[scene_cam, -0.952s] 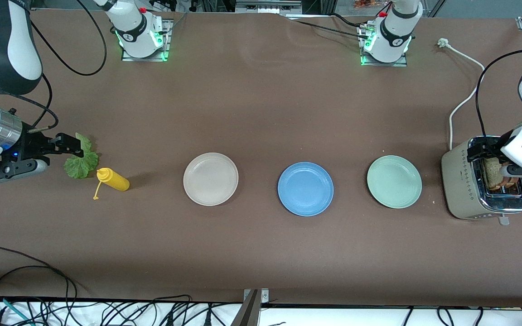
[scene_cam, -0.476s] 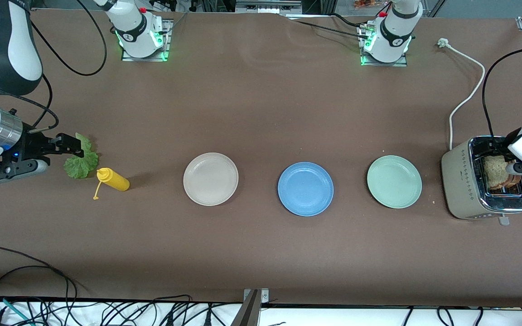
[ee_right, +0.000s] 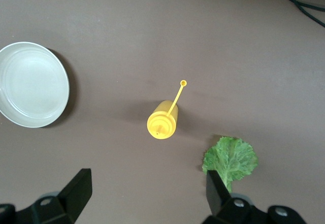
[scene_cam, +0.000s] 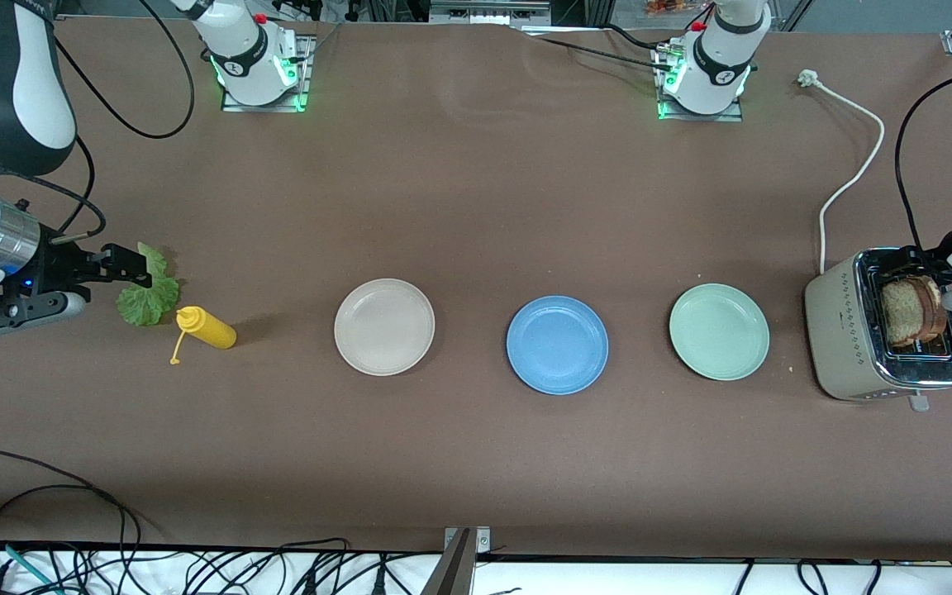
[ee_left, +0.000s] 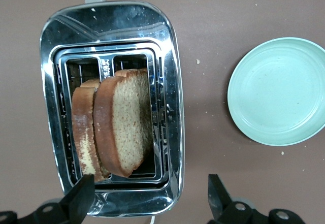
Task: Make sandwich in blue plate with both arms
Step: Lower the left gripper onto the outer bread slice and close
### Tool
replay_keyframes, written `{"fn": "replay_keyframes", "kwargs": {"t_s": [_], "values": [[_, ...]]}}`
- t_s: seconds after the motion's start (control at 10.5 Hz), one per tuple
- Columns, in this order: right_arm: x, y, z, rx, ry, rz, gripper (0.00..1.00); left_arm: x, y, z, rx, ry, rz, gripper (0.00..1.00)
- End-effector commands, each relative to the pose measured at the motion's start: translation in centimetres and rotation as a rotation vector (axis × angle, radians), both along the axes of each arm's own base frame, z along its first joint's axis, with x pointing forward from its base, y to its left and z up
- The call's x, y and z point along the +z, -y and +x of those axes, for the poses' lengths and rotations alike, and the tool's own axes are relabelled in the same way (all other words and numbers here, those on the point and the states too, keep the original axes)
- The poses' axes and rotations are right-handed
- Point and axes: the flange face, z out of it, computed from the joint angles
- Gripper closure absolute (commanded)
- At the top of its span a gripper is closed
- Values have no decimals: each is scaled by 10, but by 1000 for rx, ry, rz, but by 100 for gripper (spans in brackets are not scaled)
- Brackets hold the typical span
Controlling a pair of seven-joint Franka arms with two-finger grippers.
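Observation:
Two brown bread slices (ee_left: 119, 125) stand upright in the slots of a silver toaster (ee_left: 170, 82) at the left arm's end of the table (scene_cam: 910, 310). My left gripper (ee_left: 148, 203) hangs open above the toaster's end, holding nothing, and shows at the view's edge from the front (scene_cam: 949, 277). The green lettuce leaf (ee_right: 231, 159) lies on the table at the right arm's end (scene_cam: 148, 299). My right gripper (ee_right: 147, 193) is open over the table beside it (scene_cam: 100, 285), with one finger above the leaf's stem. The blue plate (scene_cam: 557, 345) sits bare mid-table.
A yellow squeeze bottle (scene_cam: 205, 327) lies beside the lettuce. A beige-white plate (scene_cam: 384, 326) and a mint-green plate (scene_cam: 719, 331) flank the blue one. The toaster's white cord (scene_cam: 852, 173) runs toward the table's far edge. Cables hang along the table's near edge.
My left gripper has drawn up and away from the bread toward the table's end, so both slices now show fully in the toaster. The right arm has not moved.

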Motion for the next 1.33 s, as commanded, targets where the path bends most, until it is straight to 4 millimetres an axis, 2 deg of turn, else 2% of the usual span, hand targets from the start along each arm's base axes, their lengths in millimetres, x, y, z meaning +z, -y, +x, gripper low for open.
{"fn": "replay_keyframes", "kwargs": {"t_s": [0.0, 0.1, 0.38, 0.86, 1.24], "values": [[3, 1, 2, 8, -5, 11, 0, -14, -20, 1, -14, -12, 1, 2], [3, 2, 2, 11, -6, 11, 0, -23, -21, 4, -29, -8, -10, 2], [3, 3, 2, 11, -5, 11, 0, -29, -26, 4, -22, -6, -18, 2], [3, 3, 2, 12, -6, 11, 0, -17, -19, 7, -13, -14, -13, 3], [3, 3, 2, 14, -6, 11, 0, -26, -11, 10, 17, -23, -18, 3]]}}
